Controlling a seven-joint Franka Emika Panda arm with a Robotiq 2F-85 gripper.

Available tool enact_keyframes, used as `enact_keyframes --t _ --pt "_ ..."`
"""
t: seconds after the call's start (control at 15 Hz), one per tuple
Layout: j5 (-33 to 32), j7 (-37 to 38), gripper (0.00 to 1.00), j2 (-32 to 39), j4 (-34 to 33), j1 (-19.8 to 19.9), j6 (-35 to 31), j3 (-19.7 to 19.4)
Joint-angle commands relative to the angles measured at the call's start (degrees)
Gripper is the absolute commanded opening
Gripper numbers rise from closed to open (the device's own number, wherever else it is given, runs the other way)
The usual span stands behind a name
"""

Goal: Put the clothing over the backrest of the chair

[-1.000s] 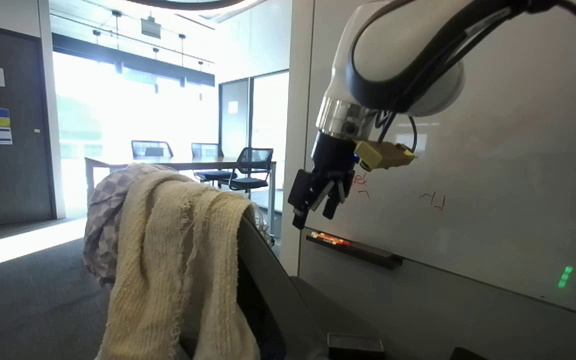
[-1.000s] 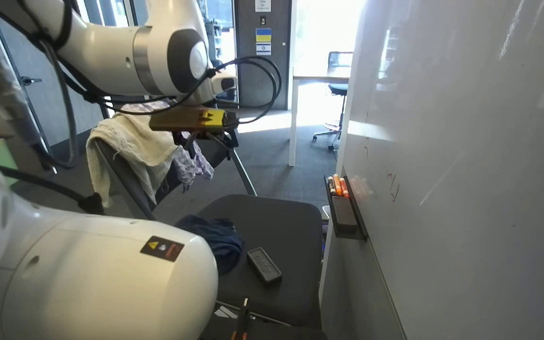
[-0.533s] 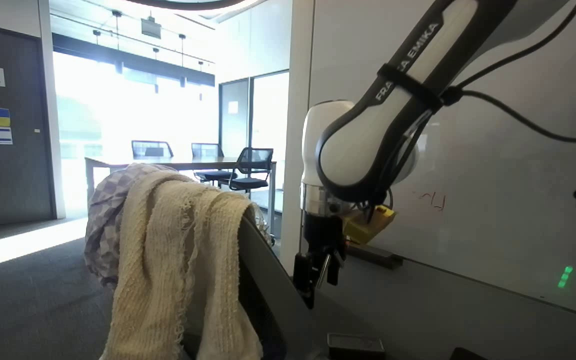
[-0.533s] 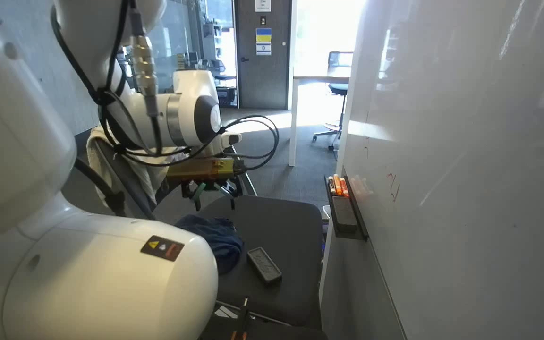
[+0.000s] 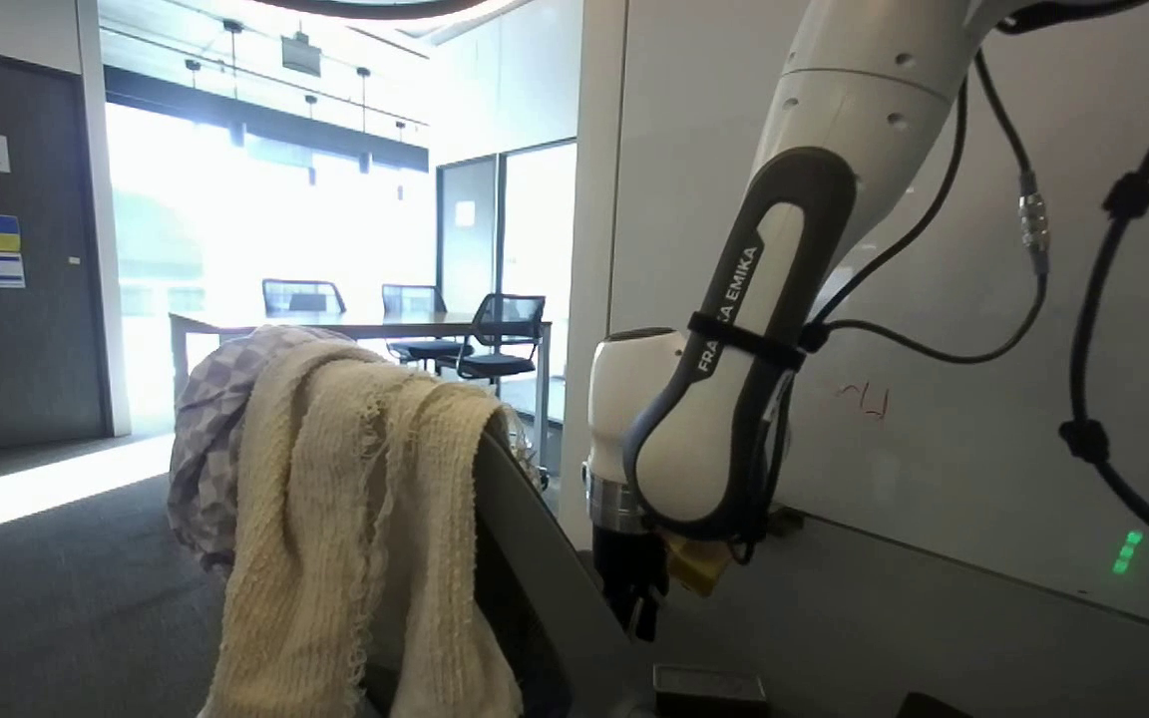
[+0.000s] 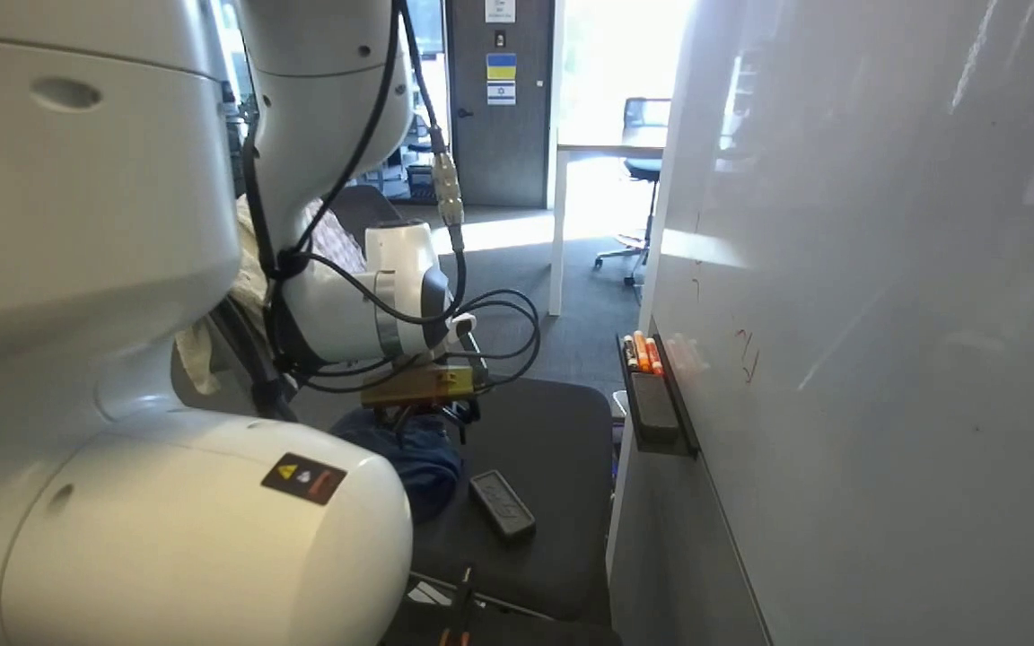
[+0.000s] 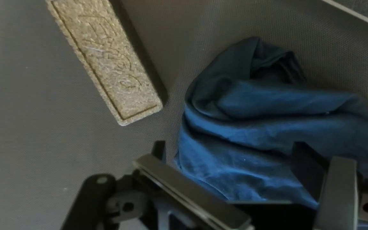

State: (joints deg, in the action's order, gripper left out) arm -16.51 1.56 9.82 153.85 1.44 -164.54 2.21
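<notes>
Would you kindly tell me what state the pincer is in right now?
Pincer: open, holding nothing, over the navy garment.

Cream ribbed cloth (image 5: 305, 519) and pale checked cloth (image 5: 207, 449) drape a grey chairback (image 5: 543, 558), lower left; crumpled navy cloth (image 7: 267, 127), wrist-view right.

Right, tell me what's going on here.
A robot arm is working beside a chair backrest, where a cream garment and a patterned one already hang. Its gripper stands open over a crumpled navy garment on the seat, near a rectangular block, with nothing gripped yet. The navy garment has yet to join them.
</notes>
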Motion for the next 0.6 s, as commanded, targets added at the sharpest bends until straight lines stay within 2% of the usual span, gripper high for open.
enact_keyframes --t 0.0,0.2,0.4,0.47,0.53 --pt "0.8 -1.9 1.0 9.6 -5.3 -2.0 -3.7 -2.0" --pt "-1.3 -0.7 1.0 15.4 -8.4 -5.1 -5.6 -5.9" --pt "0.8 -1.7 1.0 19.3 -10.4 -5.8 -6.6 -6.5" --pt "1.3 -1.9 0.75 20.0 -10.8 -5.7 -6.9 -6.1" --pt "2.0 -2.4 0.74 20.3 -10.9 -5.2 -6.7 -5.3"
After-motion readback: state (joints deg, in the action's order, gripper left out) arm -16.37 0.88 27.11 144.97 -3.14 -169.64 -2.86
